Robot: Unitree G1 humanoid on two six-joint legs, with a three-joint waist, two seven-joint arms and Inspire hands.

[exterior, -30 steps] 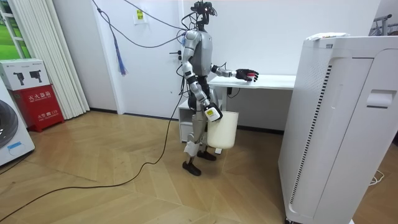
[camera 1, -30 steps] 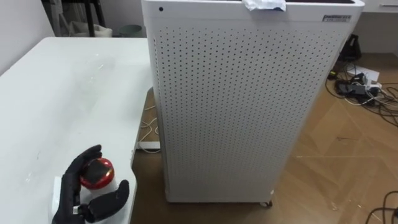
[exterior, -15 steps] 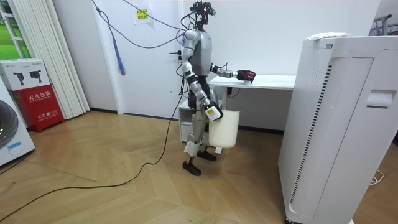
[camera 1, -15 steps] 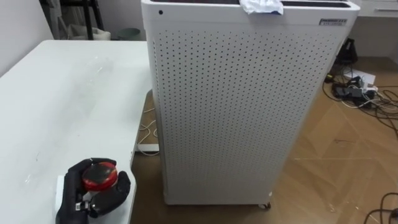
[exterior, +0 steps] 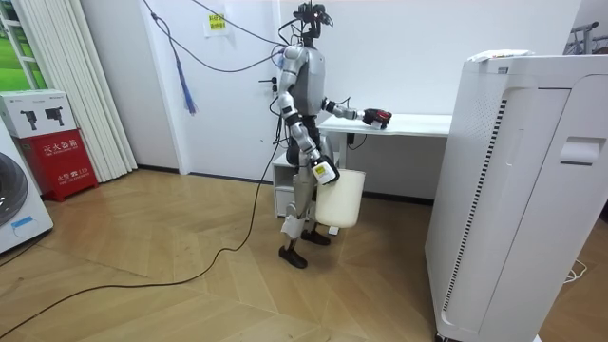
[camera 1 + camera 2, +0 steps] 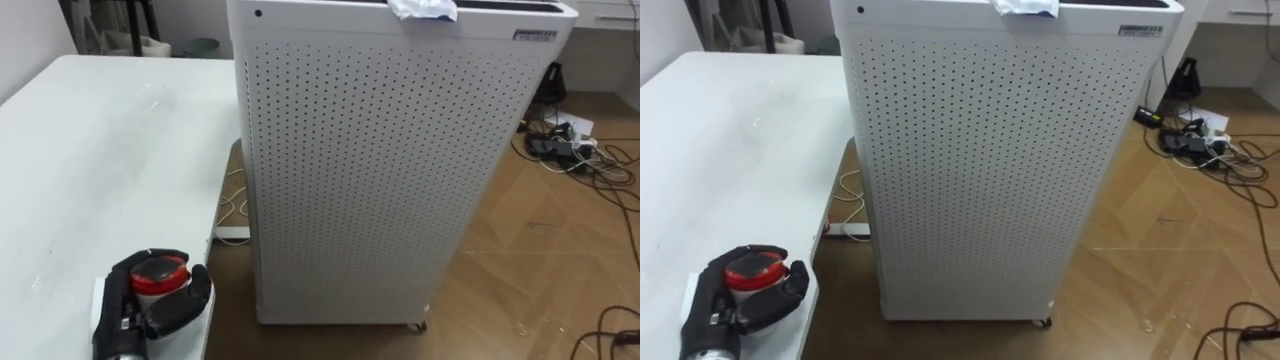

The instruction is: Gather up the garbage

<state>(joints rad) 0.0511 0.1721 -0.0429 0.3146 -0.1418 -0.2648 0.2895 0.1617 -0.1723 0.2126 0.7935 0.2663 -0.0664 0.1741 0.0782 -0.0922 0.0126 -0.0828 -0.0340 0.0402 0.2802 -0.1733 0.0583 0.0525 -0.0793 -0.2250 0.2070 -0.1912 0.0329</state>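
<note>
A small dark label (image 6: 537, 34), its print too fine to read, sat at the upper right corner of the tall white perforated metal cabinet (image 6: 390, 170), and a crumpled white and pale blue wad (image 6: 423, 9) lay on the cabinet's top edge. At the lower left of the frame the black left hand (image 6: 165, 312) rested near the front right corner of the white counter (image 6: 100, 150), fingers and thumb curled round a small round red-topped object (image 6: 160, 270) held just above the counter top. The counter's right edge ran close beside the cabinet, with a narrow gap of brown wooden floor (image 6: 540, 250) between them and open floor to the right, where dark cables (image 6: 575, 145) lay at the upper right. In the room view the robot stood at the counter's end, its right hand (image 5: 323, 172) hanging at the rim of a cream-white plastic bucket (image 5: 340, 199); whether those fingers gripped it could not be told.
</note>
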